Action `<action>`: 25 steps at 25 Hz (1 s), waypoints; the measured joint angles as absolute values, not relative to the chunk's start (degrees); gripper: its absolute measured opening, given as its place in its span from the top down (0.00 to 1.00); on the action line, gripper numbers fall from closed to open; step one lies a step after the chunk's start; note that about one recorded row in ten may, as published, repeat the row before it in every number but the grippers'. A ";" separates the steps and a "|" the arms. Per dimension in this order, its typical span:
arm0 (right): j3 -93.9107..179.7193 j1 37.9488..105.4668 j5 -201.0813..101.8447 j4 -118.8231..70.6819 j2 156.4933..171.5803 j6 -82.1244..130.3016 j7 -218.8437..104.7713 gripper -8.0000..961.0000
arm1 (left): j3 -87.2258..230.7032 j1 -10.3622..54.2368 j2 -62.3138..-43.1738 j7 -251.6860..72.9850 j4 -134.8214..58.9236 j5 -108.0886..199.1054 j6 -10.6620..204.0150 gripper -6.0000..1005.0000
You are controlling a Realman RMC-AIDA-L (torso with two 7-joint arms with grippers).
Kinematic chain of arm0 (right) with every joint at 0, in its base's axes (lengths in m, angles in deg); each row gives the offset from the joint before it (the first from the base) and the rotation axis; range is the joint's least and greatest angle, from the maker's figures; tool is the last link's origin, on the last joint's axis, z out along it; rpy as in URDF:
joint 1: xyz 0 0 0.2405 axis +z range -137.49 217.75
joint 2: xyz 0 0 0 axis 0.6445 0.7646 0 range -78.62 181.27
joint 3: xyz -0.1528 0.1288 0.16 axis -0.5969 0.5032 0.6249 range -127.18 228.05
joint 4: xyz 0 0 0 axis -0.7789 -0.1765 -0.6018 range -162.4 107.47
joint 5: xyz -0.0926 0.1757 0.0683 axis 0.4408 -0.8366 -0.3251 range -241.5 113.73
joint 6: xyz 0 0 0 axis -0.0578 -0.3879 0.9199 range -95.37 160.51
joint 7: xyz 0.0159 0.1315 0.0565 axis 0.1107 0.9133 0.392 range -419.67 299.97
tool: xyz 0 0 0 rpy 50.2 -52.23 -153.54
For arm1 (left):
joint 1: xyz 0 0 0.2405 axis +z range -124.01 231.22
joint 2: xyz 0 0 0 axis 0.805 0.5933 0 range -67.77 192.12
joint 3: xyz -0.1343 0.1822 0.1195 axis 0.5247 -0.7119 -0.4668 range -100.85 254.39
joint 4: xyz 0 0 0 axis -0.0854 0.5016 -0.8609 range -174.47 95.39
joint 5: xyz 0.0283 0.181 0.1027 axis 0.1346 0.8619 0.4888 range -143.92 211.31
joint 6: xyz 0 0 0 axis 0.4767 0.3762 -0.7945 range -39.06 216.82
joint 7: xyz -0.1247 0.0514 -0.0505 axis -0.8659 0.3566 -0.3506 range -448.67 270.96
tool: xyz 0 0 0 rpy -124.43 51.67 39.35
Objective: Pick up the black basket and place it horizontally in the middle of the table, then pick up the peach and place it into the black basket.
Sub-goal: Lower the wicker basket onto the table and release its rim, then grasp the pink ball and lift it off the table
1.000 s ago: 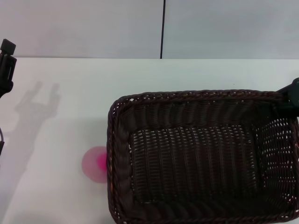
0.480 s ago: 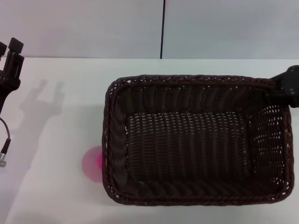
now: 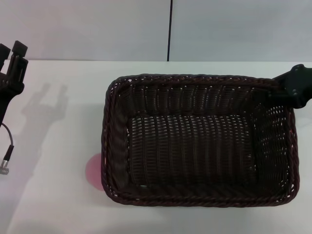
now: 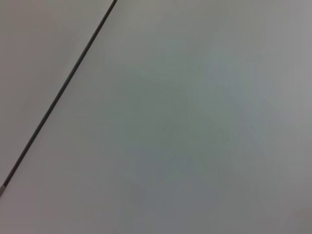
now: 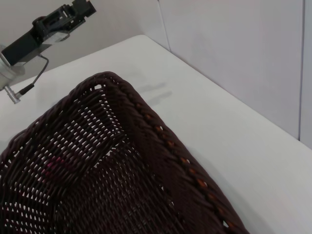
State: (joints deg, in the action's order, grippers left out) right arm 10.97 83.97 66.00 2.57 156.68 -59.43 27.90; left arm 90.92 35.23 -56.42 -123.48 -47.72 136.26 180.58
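At the far right corner of the black basket [image 3: 195,146], the rim is gripped by the right gripper [image 3: 291,92], fingers closed on the weave. The basket is seen lengthwise across the table [image 3: 63,195], near its middle. The peach [image 3: 93,170] is half hidden against the basket's left wall, nearer the left gripper [image 3: 12,56], held raised with fingers spread.
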 joint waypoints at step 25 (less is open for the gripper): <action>17.76 67.66 32.56 6.55 164.75 -51.90 11.94 0.37 | 76.91 35.97 -55.75 -131.95 -37.64 136.29 180.44 0.41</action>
